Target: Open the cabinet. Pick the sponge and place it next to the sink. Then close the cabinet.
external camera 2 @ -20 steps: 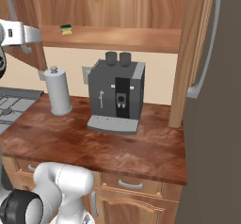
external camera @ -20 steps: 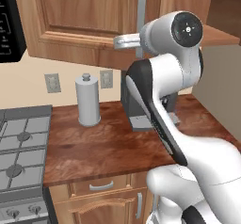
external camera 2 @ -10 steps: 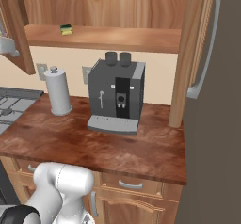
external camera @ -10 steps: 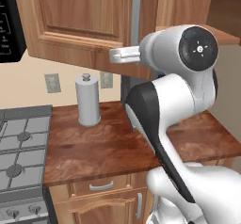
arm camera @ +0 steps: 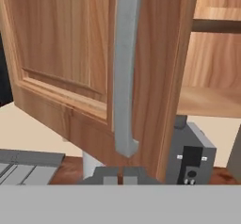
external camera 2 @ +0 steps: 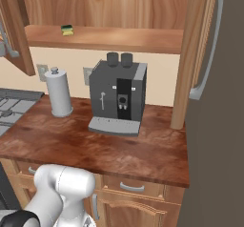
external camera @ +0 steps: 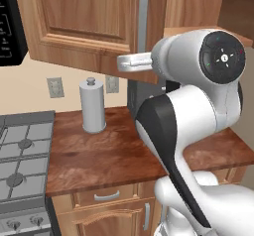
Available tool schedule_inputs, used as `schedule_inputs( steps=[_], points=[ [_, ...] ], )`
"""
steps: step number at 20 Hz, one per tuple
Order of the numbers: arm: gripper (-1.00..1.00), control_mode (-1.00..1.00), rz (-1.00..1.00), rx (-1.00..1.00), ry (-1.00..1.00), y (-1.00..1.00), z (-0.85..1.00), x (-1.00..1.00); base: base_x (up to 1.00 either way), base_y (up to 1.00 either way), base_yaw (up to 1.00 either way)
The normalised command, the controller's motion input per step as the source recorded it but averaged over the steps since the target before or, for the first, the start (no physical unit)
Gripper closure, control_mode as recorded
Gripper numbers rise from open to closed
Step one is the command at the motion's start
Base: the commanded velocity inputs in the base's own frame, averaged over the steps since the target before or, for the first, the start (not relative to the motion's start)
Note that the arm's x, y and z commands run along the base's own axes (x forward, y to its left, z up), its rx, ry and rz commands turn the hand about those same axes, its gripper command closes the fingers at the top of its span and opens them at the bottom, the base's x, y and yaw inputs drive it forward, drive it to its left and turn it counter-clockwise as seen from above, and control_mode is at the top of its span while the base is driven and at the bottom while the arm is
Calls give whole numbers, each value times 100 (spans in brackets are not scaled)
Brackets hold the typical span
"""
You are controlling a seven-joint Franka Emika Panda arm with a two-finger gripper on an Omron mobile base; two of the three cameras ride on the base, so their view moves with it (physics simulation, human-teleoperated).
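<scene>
The wide medium-brown wooden wall cabinet (external camera 2: 109,11) stands open; its left raised-panel door (external camera: 84,24) is swung out toward the robot, its right door (external camera 2: 198,54) swung out at the far side, each carrying a long vertical grey bar handle (arm camera: 124,72); inside, the wooden shelf (external camera 2: 105,37) bears a small yellow-and-green sponge (external camera 2: 66,29) near its left end; the white arm's pincer (arm camera: 121,173) is clenched with its finger tips together and nothing between them, sitting just below the lower end of the left door's handle; whether it touches the handle cannot be told; on the reddish-brown wooden bench (external camera 2: 95,147) below stand a dark grey coffee machine (external camera 2: 118,97) and, to its left, a white upright paper-towel roll (external camera: 93,106); a grey gas hob (external camera: 20,155) lies at the bench's left end; two pale wall sockets (external camera: 54,87) sit on the cream wall behind the roll; low wooden drawers with short grey handles (external camera 2: 131,188) run beneath the bench.
</scene>
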Motion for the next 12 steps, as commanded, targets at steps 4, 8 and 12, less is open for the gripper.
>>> schedule_inputs(
  steps=[4,8,12],
  points=[
    [-100,-100,0,-3,0,0,0,-4,0,0,0],
    [-100,-100,-1,-1,0,-19,0,-1,0,0,0],
    [-100,-100,-2,0,0,-72,0,-7,0,0,0]
  ],
)
